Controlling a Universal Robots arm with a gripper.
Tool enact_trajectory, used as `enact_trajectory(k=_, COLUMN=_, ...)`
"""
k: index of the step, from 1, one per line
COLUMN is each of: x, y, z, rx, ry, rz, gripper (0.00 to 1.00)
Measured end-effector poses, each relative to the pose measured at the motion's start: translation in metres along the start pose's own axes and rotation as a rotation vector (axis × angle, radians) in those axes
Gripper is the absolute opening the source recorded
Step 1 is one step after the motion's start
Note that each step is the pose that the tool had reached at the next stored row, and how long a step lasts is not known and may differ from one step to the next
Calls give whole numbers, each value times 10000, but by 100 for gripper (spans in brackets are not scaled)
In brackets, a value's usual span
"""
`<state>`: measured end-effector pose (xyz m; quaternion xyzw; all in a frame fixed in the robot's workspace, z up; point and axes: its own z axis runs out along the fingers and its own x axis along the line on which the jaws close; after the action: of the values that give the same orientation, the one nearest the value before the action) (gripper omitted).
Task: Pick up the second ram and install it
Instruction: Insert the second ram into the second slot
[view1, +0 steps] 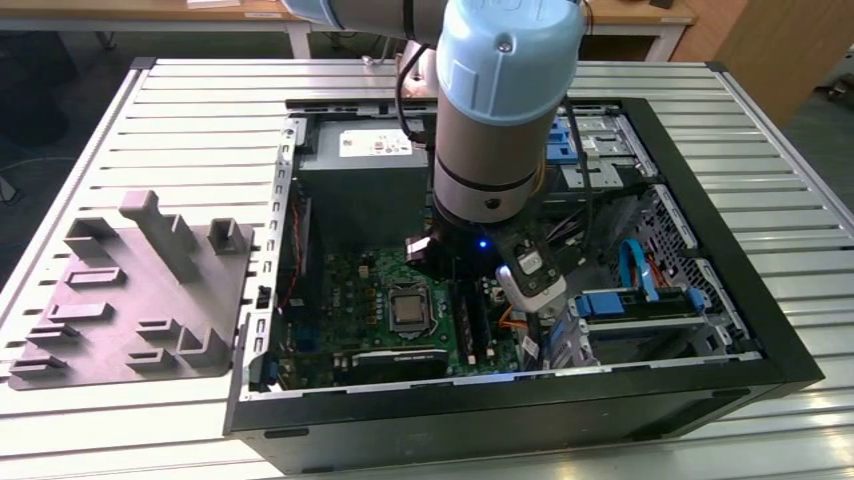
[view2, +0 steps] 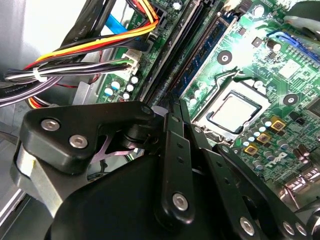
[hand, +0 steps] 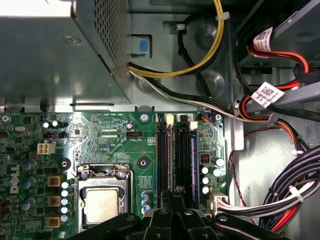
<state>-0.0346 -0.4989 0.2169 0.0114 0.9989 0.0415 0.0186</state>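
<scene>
The end effector (hand: 176, 197) hangs low inside the open case (view1: 747, 300), just over the memory slots (hand: 162, 155) of the motherboard (hand: 105, 140). Its fingers (view2: 172, 120) stand pressed together with nothing between them. The ram (hand: 183, 152), a slim dark stick with a bluish face, sits upright in a slot beside the processor socket (hand: 102, 200), directly ahead of the fingertips; whether they touch it is unclear. The case lies on the bench (view1: 200, 110).

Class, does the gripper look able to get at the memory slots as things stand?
Probably yes: the gripper hangs just above the slots, and the cables lie beside them, not across.
</scene>
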Motion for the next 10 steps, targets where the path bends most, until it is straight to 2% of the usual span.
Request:
enact_trajectory(k=3, x=0, y=0, z=2, rx=-1, ry=-1, rz=0, gripper=12)
enact_trajectory(k=4, x=0, y=0, z=2, rx=-3, ry=-1, rz=0, gripper=18)
enact_trajectory(k=6, x=0, y=1, z=-9, rx=1, ry=1, rz=0, gripper=18)
enact_trajectory(k=10, x=-4, y=9, z=-101, rx=-1, ry=0, rz=0, gripper=18)
